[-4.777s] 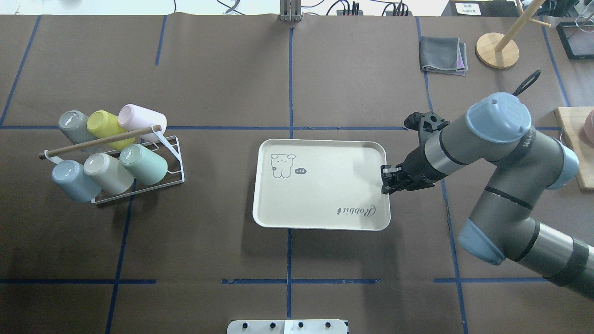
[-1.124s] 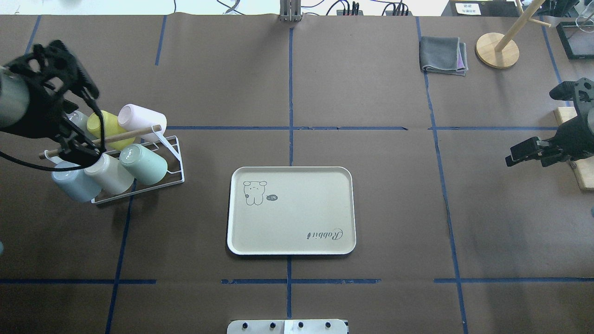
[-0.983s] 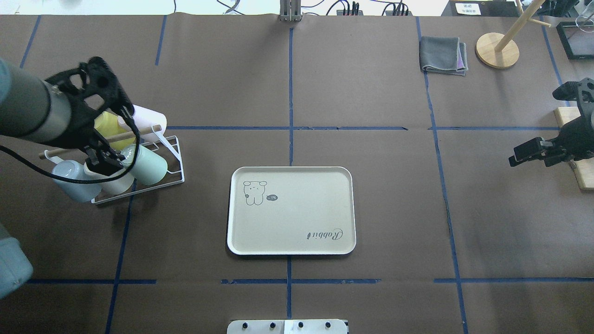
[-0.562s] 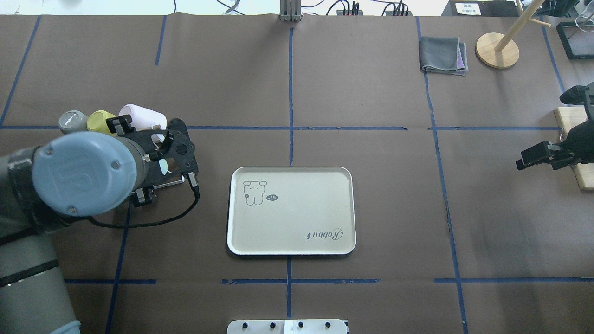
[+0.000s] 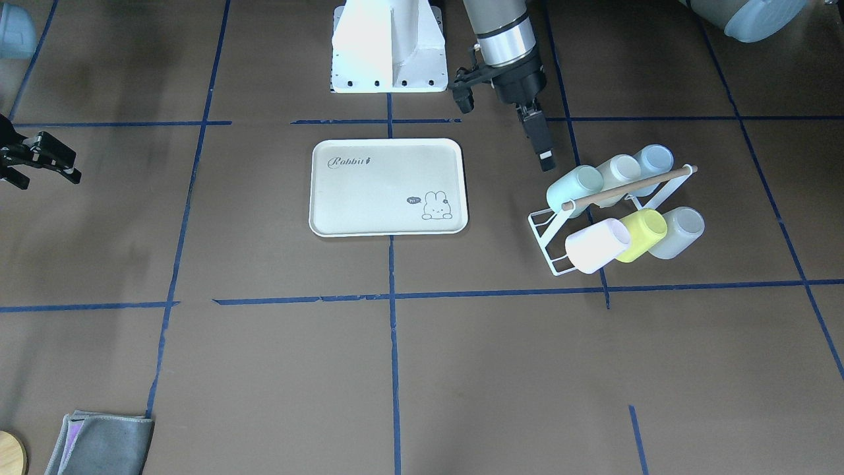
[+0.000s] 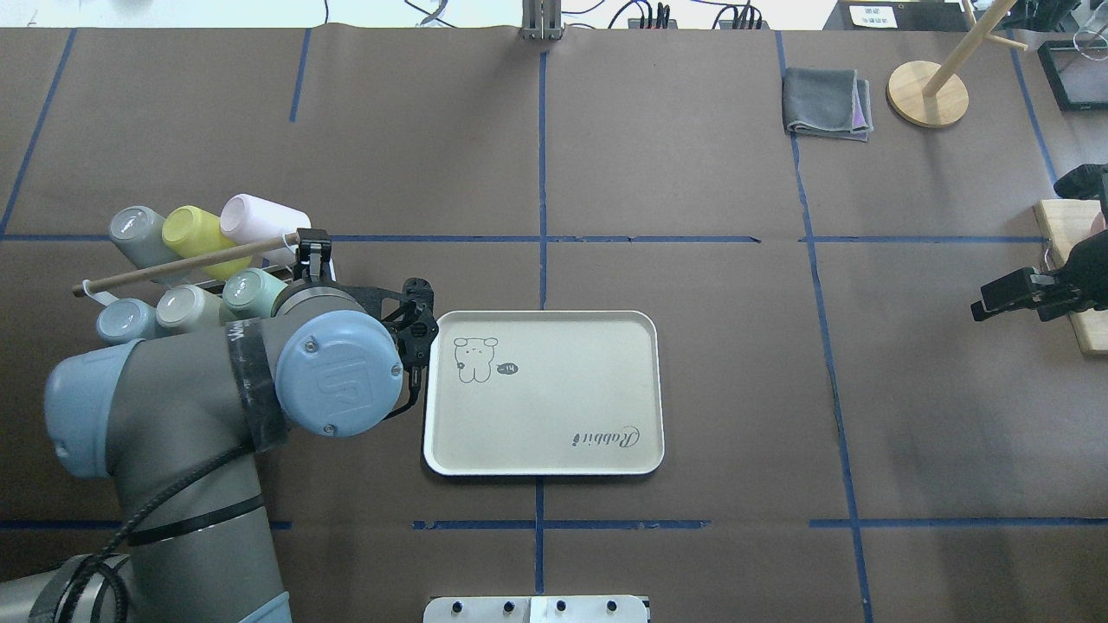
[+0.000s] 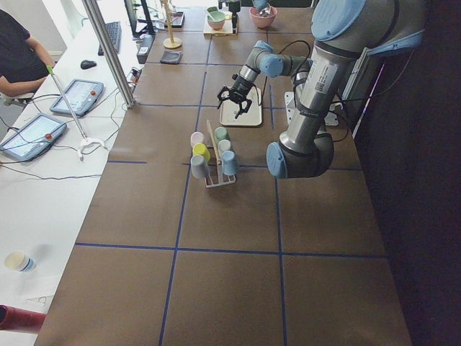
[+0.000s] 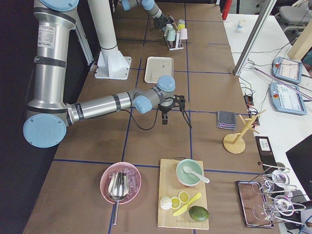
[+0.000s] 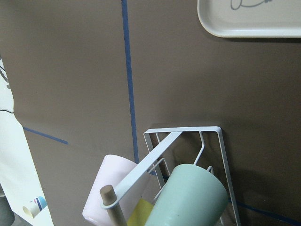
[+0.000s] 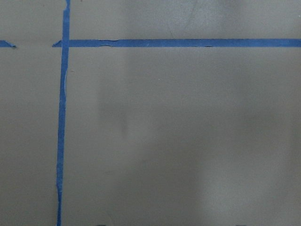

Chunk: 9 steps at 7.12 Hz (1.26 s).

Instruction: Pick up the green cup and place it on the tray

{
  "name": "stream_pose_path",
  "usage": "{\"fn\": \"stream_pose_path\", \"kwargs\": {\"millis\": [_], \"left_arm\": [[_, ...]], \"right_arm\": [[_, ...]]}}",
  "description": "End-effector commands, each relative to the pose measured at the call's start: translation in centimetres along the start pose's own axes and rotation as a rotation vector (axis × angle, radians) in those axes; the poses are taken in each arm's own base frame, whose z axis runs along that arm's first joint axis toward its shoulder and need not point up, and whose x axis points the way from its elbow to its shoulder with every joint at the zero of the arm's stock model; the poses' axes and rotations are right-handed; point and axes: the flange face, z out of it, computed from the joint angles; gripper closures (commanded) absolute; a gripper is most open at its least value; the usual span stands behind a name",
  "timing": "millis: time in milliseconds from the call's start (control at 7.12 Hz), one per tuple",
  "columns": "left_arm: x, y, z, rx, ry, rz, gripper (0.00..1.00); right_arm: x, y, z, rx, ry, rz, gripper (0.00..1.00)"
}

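Now left gripper (image 5: 544, 158) hangs just beside green cup (image 5: 572, 189), upper right; it is wide open. Right gripper (image 5: 64, 161) spread wide, far left.

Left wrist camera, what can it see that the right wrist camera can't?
Only the left wrist view shows the green cup on the white rack, a pink cup and a corner of the tray. Only the right wrist view shows a spot where two lines of blue tape meet. Both show the brown table cover and blue tape.
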Motion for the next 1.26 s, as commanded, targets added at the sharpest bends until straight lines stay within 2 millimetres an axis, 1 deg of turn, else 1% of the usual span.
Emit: {"fn": "stream_pose_path", "kwargs": {"millis": [0,140,281,421,562,702,843,983,1124], "left_arm": [[2.9,-2.2,1.5,-0.106,-0.131,0.245,0.0],[4.2,-3.4,3.2,-0.154,-0.115,0.311,0.0],[5.0,-3.3,4.4,-0.234,-0.132,0.395,0.0],[5.5,-2.7,4.8,-0.309,-0.117,0.465,0.0],[6.1,-2.7,6.1,-0.369,-0.113,0.505,0.0],[6.4,-3.2,6.8,-0.418,-0.123,0.542,0.0],[6.3,-3.4,6.7,-0.431,-0.149,0.557,0.0],[7.9,-4.2,7.1,-0.454,-0.179,0.609,0.0],[8.4,-4.5,7.9,-0.474,-0.188,0.629,0.0]], "right_arm": [[0.2,0.0,-0.2,0.004,0.001,0.005,0.06],[0.3,0.0,-0.2,0.003,0.002,0.006,0.06],[0.5,-0.1,-0.4,0.008,0.003,0.011,0.06],[0.7,-0.1,-0.5,0.01,0.003,0.017,0.06],[1.2,0.0,-0.6,0.011,0.005,0.025,0.06],[1.4,0.1,-0.8,0.005,-0.005,0.032,0.06],[1.6,0.2,-1.0,0.002,-0.012,0.039,0.06],[1.8,0.3,-1.1,-0.001,-0.013,0.044,0.06],[2.2,0.2,-1.2,0.002,-0.01,0.053,0.06]]}}
